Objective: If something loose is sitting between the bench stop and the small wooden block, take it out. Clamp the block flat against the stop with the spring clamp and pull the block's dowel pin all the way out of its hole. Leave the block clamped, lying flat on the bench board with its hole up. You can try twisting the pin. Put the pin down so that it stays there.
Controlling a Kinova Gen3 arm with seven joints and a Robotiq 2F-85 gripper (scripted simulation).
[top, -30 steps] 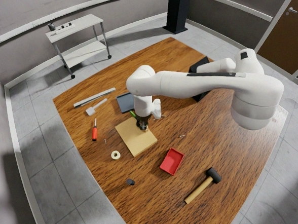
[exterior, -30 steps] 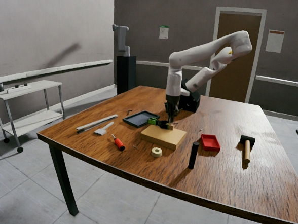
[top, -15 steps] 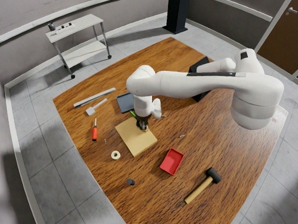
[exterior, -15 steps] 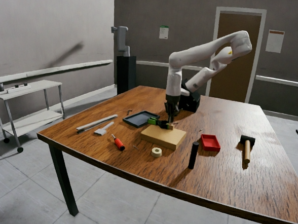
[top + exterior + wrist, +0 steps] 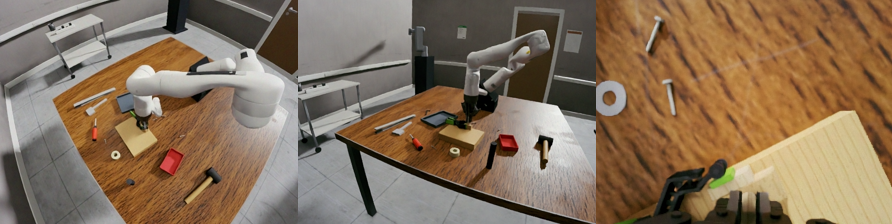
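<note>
My gripper (image 5: pixel 144 127) (image 5: pixel 468 123) (image 5: pixel 748 207) points down over the back edge of the bench board (image 5: pixel 137 140) (image 5: pixel 460 137) (image 5: pixel 826 165). Its fingers are nearly closed, with a pale upright piece between the tips in the wrist view that looks like the dowel pin (image 5: pixel 748 206). The spring clamp (image 5: pixel 133 114) (image 5: pixel 450 121) (image 5: pixel 685 181), black and green, lies at the board's back edge, left of the fingers. Its green pad touches a pale wooden piece (image 5: pixel 743 174). The fingers hide most of the block and stop, so I cannot tell their contact, or the pin's depth.
A blue-grey tray (image 5: pixel 124 102) (image 5: pixel 437 119) lies behind the clamp. Two screws (image 5: pixel 654 35) (image 5: pixel 670 97) and a washer (image 5: pixel 610 98) lie behind the board. A red tray (image 5: pixel 172 162) (image 5: pixel 509 143), tape roll (image 5: pixel 115 151), screwdriver (image 5: pixel 95 133), mallet (image 5: pixel 214 175) and upright black cylinder (image 5: pixel 491 155) stand around.
</note>
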